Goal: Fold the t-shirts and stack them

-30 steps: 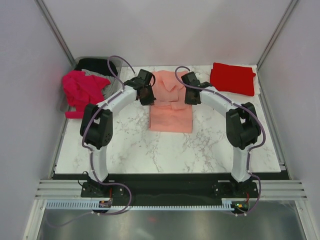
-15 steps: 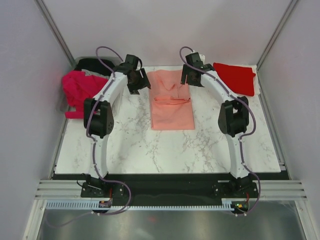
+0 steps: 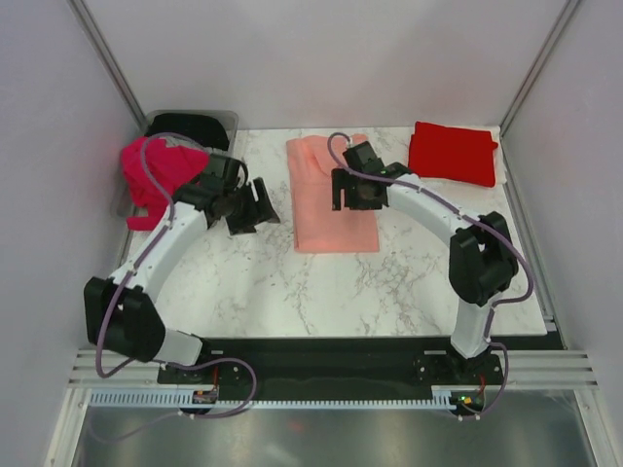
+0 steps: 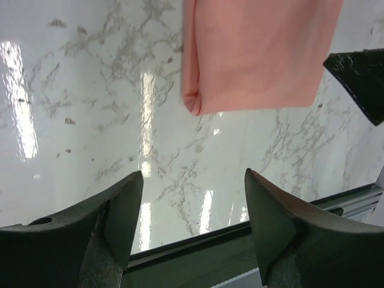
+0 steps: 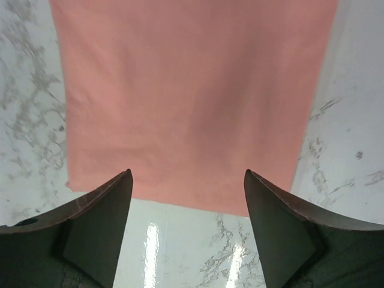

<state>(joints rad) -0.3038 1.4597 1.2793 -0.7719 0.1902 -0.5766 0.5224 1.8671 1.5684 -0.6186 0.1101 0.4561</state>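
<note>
The salmon pink t-shirt lies on the marble table as a long folded strip, its near end showing in the left wrist view and the right wrist view. My right gripper hovers open over its middle, nothing between the fingers. My left gripper is open and empty, left of the strip and apart from it. A bright red t-shirt lies folded at the back right. A magenta t-shirt and a black one are heaped at the back left.
A clear grey plastic bin holds the magenta and black heap at the back left corner. Walls close in the table on three sides. The table's dark front edge shows beyond the left fingers. A right-gripper finger enters the left wrist view.
Both grippers went from shut to open and let go of the pink t-shirt, now lying flat. The left arm drew back left and nearer; the right gripper came back over the strip.
</note>
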